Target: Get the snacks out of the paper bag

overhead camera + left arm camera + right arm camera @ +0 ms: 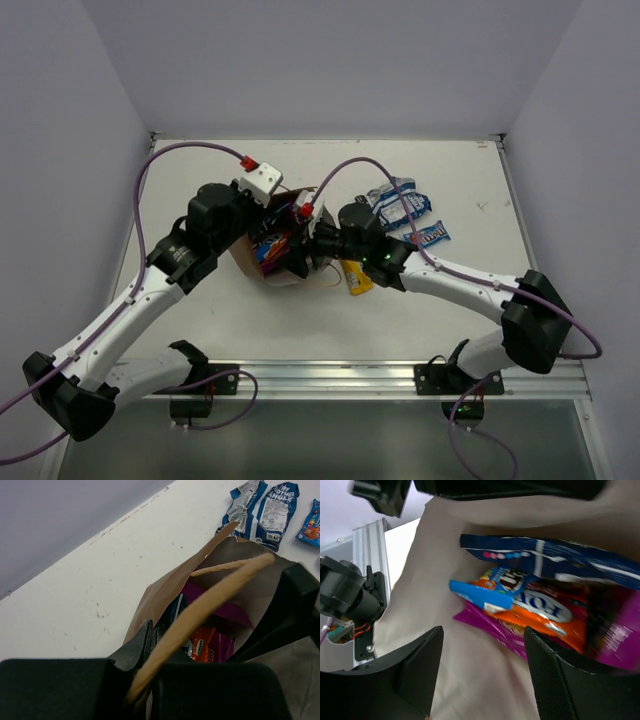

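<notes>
Inside the creased kraft paper bag [470,680] lie glossy crinkled snacks [540,610].

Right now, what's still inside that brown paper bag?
Inside the paper bag lie an orange-red packet, a dark blue bag, a blue bar and magenta pouches. Anything beneath them is covered.

Paper bag [262,262]: mostly covered from above by both arms. Right gripper [480,675]: finger bases cut off at the wrist view's lower edge. Magenta pouch [615,635]: blurred, label unreadable (right edge cropped it). Yellow bar [357,278]: half hidden under the right arm. Left gripper [150,655]: close-up, out of focus; jaws shut.
</notes>
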{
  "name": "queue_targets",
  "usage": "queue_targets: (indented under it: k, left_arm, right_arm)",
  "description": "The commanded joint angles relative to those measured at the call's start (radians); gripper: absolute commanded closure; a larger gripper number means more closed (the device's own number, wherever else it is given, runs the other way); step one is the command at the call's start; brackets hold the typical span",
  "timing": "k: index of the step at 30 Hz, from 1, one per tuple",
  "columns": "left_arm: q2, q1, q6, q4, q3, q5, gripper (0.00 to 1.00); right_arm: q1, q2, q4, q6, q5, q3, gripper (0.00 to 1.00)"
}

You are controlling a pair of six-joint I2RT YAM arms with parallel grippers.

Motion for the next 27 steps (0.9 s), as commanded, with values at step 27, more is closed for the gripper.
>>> queue_targets:
  k: [27]
  left_arm:
    - [-0.035,-0.006,-0.070,0.016,-0.014,0.032,1.00]
  right_arm:
    - [0.044,0.299,0.395,0.130,0.109,0.037,0.56]
